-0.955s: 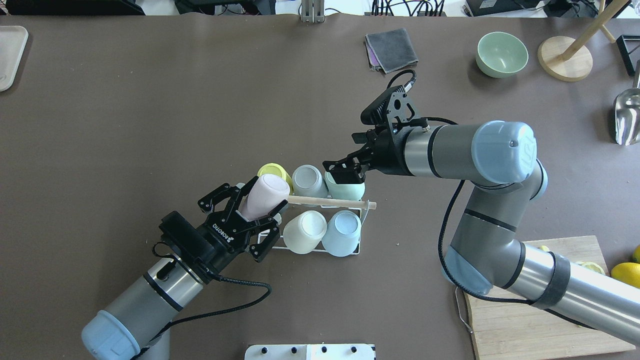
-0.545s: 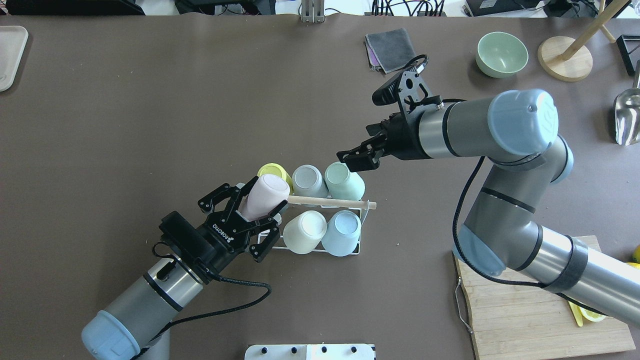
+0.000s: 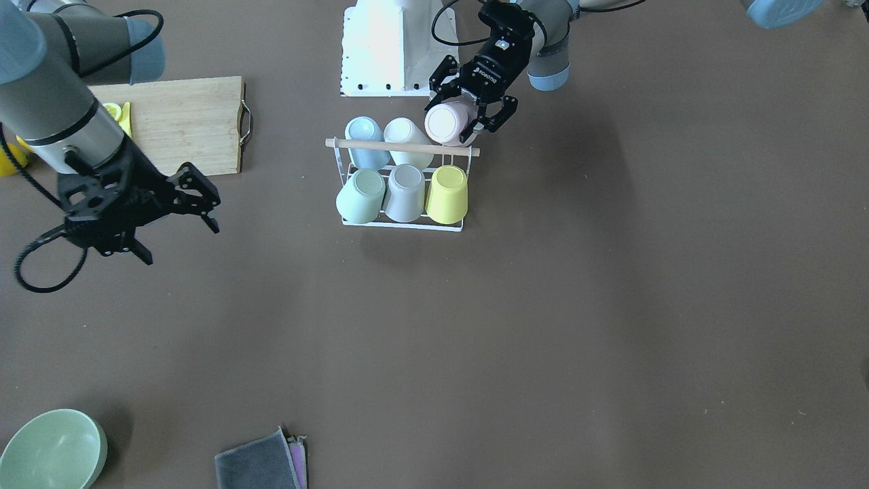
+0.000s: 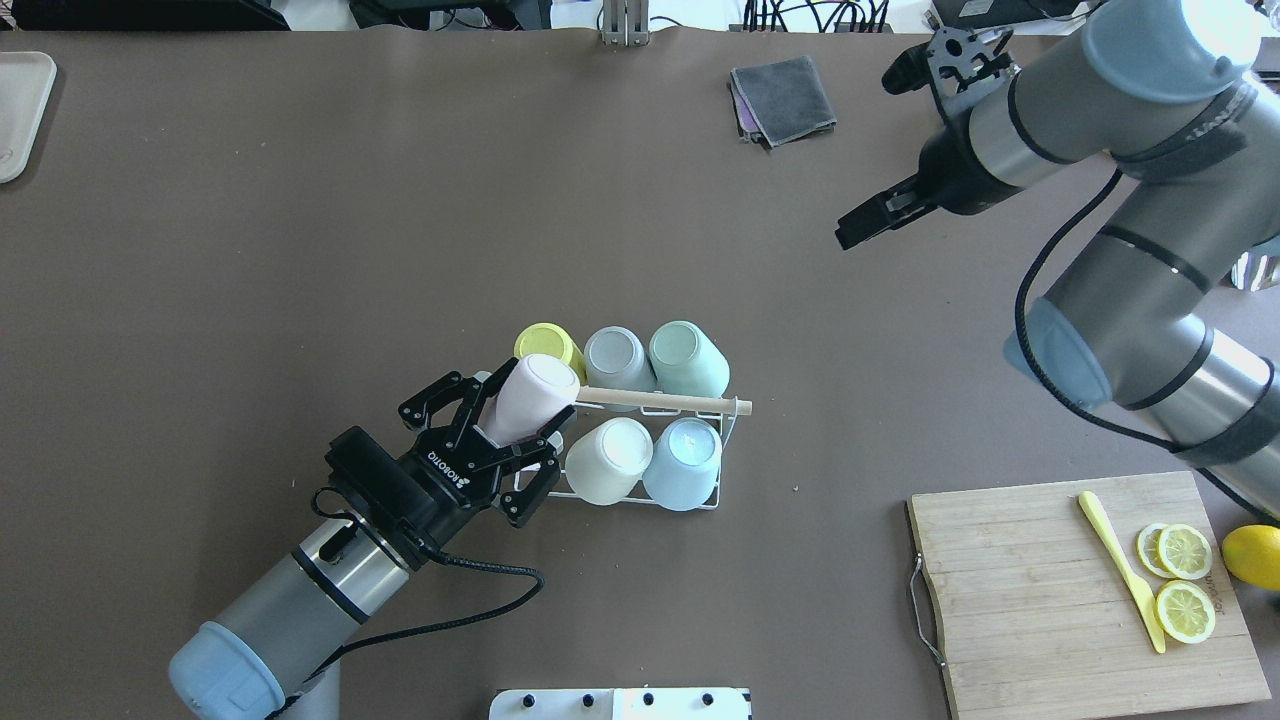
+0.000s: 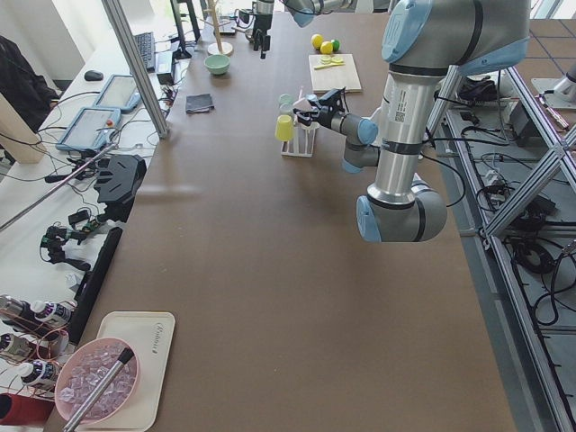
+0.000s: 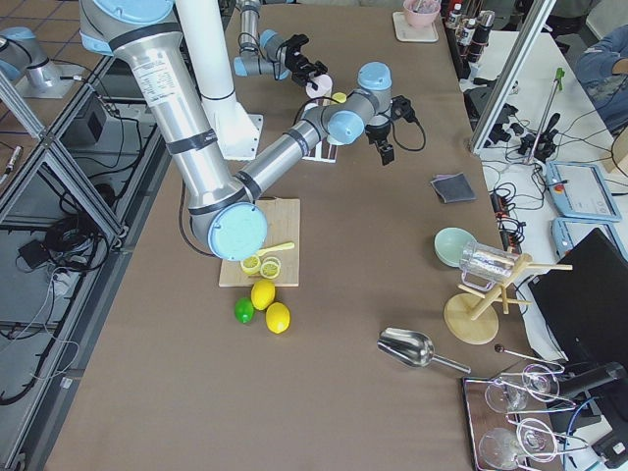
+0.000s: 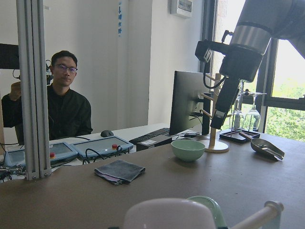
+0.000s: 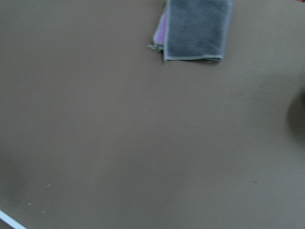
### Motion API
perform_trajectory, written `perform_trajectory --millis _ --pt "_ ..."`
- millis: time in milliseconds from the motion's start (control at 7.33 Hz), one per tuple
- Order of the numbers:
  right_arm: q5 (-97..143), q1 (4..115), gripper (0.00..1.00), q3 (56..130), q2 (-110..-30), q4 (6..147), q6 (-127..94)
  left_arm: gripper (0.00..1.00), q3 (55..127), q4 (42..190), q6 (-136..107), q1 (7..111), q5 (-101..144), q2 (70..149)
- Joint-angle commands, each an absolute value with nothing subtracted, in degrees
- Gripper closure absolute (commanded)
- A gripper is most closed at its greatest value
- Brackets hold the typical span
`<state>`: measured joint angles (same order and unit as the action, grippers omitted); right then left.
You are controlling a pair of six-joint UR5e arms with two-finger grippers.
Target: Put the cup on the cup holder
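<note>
With the left pincer pinches the pink cup near its mouth, fingers pressed to both sides, base tipped up and outward. Holds it just left of centre in the overhead frame, over the one unfilled corner of the cup holder, at the lower left end of the white wire rack. Looks like the seating step: five places filled, the sixth cup in hand. Cannot tell whether the rim has met its prong, hidden under cup and pincer.

Next, probably: ease the mouth down over the prong, let the tilt settle, spread the jaws, then back out toward the lower left of the frame. Calls for care with the wooden rod lying right against the pink cup's side, with the yellow cup just above it in the frame and the cream cup just to its lower right; risks shifting the light rack with any nudge.

Right pincer: high in the upper right, jaws wide open, nothing between, well apart from the rack.

Elsewhere on the counter: grey cloth at top centre, cutting board with lemon slices at lower right, tray at the upper left edge, none near the likely path
</note>
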<state>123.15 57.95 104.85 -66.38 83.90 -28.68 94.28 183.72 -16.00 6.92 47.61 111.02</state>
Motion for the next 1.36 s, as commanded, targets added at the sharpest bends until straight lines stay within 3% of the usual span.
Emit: perform_trajectory --millis 0,273,545,955,1227 --pt "123.3 67.3 0.0 104.8 -70.2 86.8 -28.0 0.02 94.4 184.2 -15.6 7.0 47.6 110.9" --pt "131.0 77.2 0.0 104.2 -76.5 90.8 -27.9 0.02 97.3 183.3 -15.7 7.3 47.6 110.6" --pt "136.7 86.0 0.0 103.7 -84.9 93.3 -25.2 0.02 102.5 172.7 -16.1 10.1 49.2 109.9" --pt "136.2 93.9 0.0 96.0 -93.4 93.3 -3.4 0.02 102.8 156.6 -19.7 23.1 66.5 110.5" --pt "134.7 93.9 0.0 90.1 -93.0 92.8 -3.3 0.02 102.7 148.1 -27.5 33.7 81.1 111.4"
